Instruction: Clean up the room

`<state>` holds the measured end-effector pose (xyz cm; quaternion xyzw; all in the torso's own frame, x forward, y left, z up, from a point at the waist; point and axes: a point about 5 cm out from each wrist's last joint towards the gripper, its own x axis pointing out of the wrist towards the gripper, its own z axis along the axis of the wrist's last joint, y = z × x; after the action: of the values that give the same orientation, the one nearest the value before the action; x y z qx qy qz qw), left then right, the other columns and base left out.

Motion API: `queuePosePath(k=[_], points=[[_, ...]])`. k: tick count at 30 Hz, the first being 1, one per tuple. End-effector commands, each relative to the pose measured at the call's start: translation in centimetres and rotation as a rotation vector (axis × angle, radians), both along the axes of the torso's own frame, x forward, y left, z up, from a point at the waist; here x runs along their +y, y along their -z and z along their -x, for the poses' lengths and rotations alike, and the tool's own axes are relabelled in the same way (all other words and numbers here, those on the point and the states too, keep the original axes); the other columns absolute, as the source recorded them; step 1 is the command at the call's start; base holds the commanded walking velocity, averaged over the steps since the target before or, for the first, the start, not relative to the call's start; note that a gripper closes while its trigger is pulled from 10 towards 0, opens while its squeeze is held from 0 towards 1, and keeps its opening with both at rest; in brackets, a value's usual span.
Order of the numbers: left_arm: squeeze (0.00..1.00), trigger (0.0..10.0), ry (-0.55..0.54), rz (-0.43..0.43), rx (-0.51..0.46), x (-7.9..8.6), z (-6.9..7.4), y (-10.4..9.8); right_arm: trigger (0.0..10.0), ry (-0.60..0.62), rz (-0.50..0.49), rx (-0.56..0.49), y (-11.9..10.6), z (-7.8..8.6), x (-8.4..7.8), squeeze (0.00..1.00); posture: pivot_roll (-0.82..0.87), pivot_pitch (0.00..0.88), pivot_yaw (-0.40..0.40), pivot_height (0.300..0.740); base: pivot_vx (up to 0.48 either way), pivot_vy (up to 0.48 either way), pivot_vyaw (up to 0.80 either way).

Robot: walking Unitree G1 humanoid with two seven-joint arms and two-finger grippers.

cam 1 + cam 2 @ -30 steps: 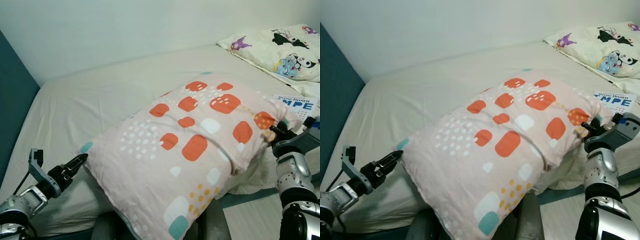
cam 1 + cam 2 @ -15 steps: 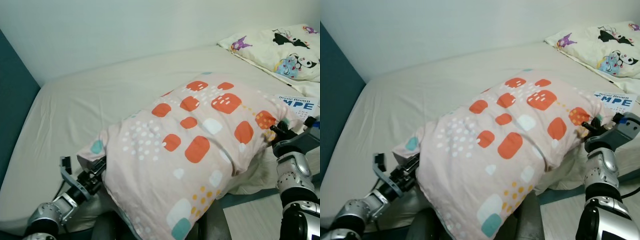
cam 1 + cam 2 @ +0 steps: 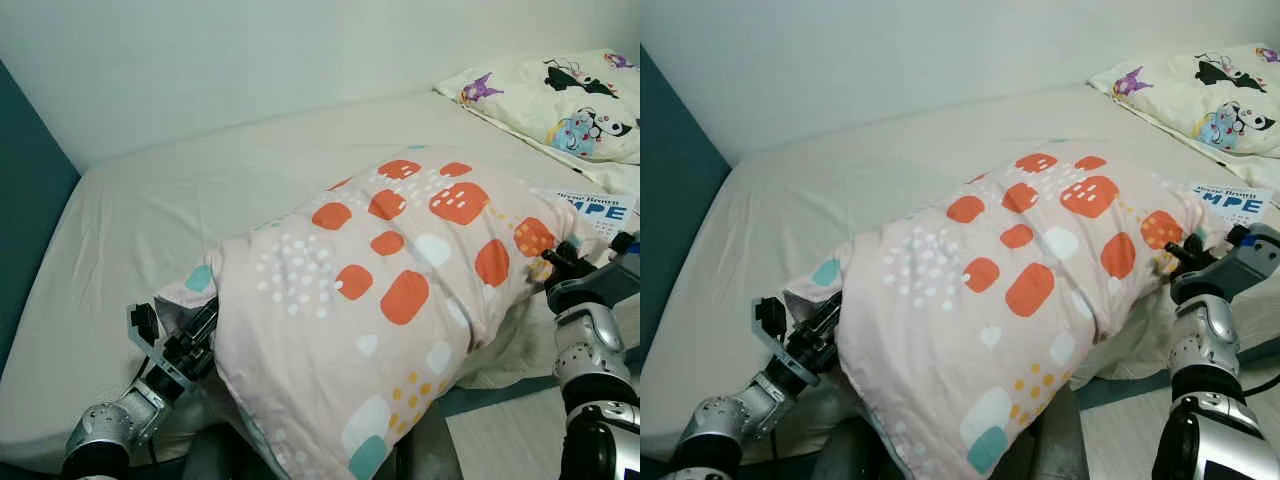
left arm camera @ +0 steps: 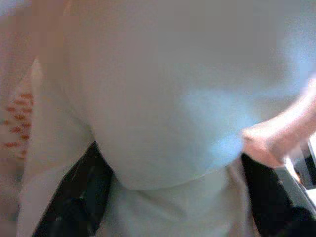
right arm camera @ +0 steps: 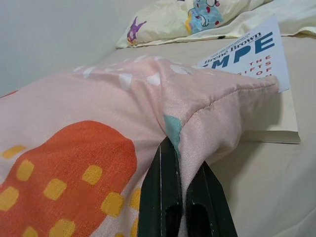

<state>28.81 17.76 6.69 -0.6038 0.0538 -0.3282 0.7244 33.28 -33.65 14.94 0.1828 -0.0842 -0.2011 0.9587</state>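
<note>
The pillow lies slantwise on the bed, its low end spilling off the mattress edge toward the robot, and both arms are on it. The right hand has its fingers pinched together on the seam at the pillow's right corner, a thin fold of fabric caught between them, with a book lying on the sheet just beyond that corner. The left hand is tucked in at the pillow's left end, under the turned-up corner; in the wrist view pale cloth bulges between its two black fingers, so they stand apart around the fabric, though whether they are really gripping it I cannot tell. Up at the head of the bed, well away from the pillow, sits a cartoon pillow. My worry is the right side: that pinch holds only a sliver of seam, and a soft, heavy pillow could slide out of it on a lift. If the left end is not truly held, the whole thing would sag and drop off the bed edge. Dragging the right corner could also catch the book and sweep it along.
</note>
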Motion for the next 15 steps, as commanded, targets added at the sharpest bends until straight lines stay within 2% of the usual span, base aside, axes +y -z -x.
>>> queuePosePath(k=[1, 2, 3, 5, 7, 15], points=[[0.00, 0.0, 0.026, -0.005, -0.005, -0.7, 0.1, -0.2, 0.0, 0.040, 0.016, -0.041, -1.0, 0.2, -0.8, 0.00, -0.14, 0.120, 0.053, 0.550, 0.000, 0.000, 0.00], [0.00, 0.0, 0.053, 0.005, -0.018, -1.5, 0.1, -0.5, 0.0, 0.040, 0.016, -0.041, -1.0, 0.2, -0.8, 0.00, -0.14, 0.120, 0.052, 0.550, 0.000, 0.000, 0.00], [0.00, 0.0, 0.053, 0.005, -0.018, -1.5, 0.1, -0.5, 0.0, 0.040, 0.016, -0.041, -1.0, 0.2, -0.8, 0.00, -0.14, 0.120, 0.052, 0.550, 0.000, 0.000, 0.00], [0.00, 0.0, 0.093, 0.030, -0.036, -2.8, 0.1, -0.9, 0.0, 0.039, 0.017, -0.039, -1.0, 0.2, -0.8, 0.00, -0.14, 0.121, 0.051, 0.550, 0.000, 0.000, 0.00], [0.00, 0.0, 0.108, 0.042, -0.049, -3.4, 0.0, -1.3, 0.0, 0.037, 0.016, -0.037, -1.0, 0.1, -0.8, 0.00, -0.14, 0.120, 0.050, 0.550, 0.000, 0.000, 0.00], [0.00, 0.0, 0.083, 0.046, -0.089, -3.3, -0.6, -2.6, 0.0, 0.027, 0.012, -0.026, -0.7, 0.0, -0.5, 0.00, -0.14, 0.120, 0.050, 0.550, 0.000, 0.000, 0.00]])
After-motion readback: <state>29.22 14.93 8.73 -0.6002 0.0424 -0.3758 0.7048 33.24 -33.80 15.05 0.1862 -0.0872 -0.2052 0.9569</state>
